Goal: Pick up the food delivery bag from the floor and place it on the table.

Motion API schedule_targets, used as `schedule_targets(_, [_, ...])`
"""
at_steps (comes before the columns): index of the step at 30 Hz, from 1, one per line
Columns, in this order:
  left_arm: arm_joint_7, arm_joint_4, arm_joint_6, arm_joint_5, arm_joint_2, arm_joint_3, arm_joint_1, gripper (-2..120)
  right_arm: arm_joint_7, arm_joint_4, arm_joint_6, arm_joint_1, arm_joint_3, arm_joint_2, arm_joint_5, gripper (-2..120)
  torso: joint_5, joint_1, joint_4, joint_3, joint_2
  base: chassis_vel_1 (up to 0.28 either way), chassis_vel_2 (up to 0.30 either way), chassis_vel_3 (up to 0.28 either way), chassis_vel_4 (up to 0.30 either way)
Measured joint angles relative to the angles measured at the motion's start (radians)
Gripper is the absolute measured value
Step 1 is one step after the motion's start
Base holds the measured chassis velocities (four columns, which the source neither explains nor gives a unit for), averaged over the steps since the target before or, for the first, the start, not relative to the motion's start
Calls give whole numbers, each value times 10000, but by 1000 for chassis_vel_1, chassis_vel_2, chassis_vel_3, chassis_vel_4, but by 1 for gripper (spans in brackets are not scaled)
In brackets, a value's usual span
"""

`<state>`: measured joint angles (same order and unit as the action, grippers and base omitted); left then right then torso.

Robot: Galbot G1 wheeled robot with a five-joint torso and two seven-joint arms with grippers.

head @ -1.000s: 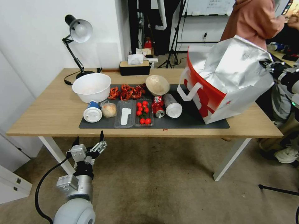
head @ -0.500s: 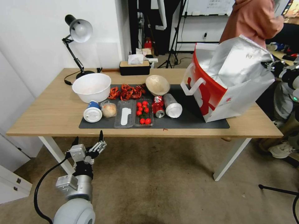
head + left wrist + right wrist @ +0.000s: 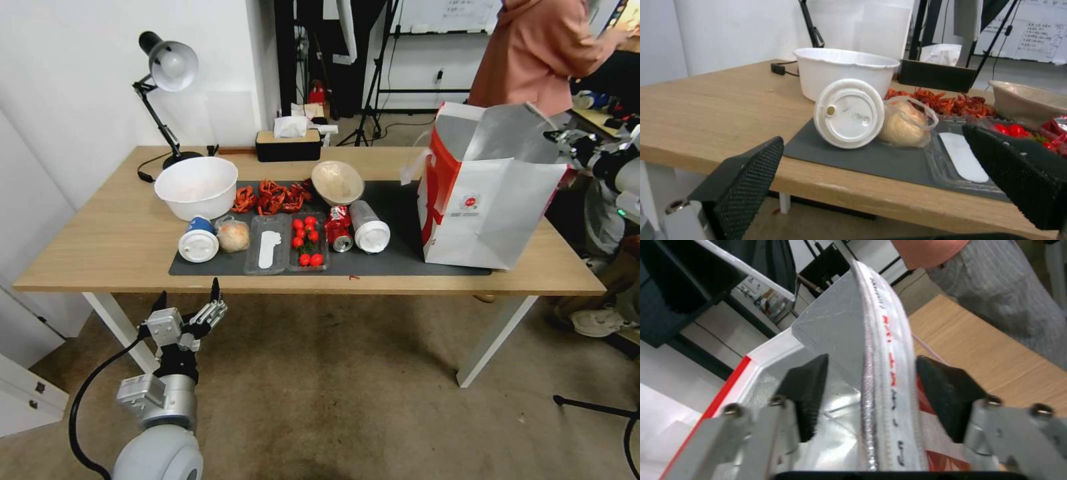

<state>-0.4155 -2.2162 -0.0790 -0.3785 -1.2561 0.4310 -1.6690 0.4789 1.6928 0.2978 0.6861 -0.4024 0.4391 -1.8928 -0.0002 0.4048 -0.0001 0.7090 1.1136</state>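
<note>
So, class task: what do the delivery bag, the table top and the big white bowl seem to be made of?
Food delivery bag: matte white paper by its creased panels, with shiny silver lining, probably foil. Table: light wood-grain top, possibly laminate. White bowl: smooth thin wall, likely plastic or foam.

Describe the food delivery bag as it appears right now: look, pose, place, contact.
The food delivery bag is a large boxy white paper bag with a red side panel, a small round red logo, white handles and silver foil lining. It stands upright on the right end of the table, partly on the dark mat, top open. The right gripper straddles its top edge, fingers apart, not clamping.
</note>
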Motion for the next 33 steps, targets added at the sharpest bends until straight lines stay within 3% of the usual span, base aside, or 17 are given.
schedule_targets(2, [-8, 0, -3, 1, 11, 1, 1, 100, 58, 12, -2, -24, 95, 60, 292, 71, 1, 0, 0, 0, 0, 0, 0, 0, 0])
schedule_targets(4, [-13, 0, -3, 2, 15, 2, 2, 100, 57, 25, -2, -15, 102, 66, 403, 73, 1, 0, 0, 0, 0, 0, 0, 0, 0])
schedule_targets(10, [-48, 32, -12, -10, 57, 5, 4, 100, 7, 312, -211, 205, 168, 66, 2043, 97, 1, 0, 0, 0, 0, 0, 0, 0, 0])
schedule_targets(19, [-76, 33, -11, -42, 82, -9, 29, 100, -689, 782, -434, 582, 160, -46, 4008, 100, 1, 0, 0, 0, 0, 0, 0, 0, 0])
schedule_targets(27, [-84, -7, -40, -51, 79, -12, 0, 100, -1650, 1604, -1548, 957, 153, -130, 6509, 100, 1, -1, 1, 0, 0, 0, 0, 0, 0])
schedule_targets(33, [-85, -106, -55, -35, 43, -13, -76, 100, -1767, 1933, -1696, 1432, -232, -324, 7208, 100, 1, 0, 1, 0, 0, 0, 0, 0, 0])
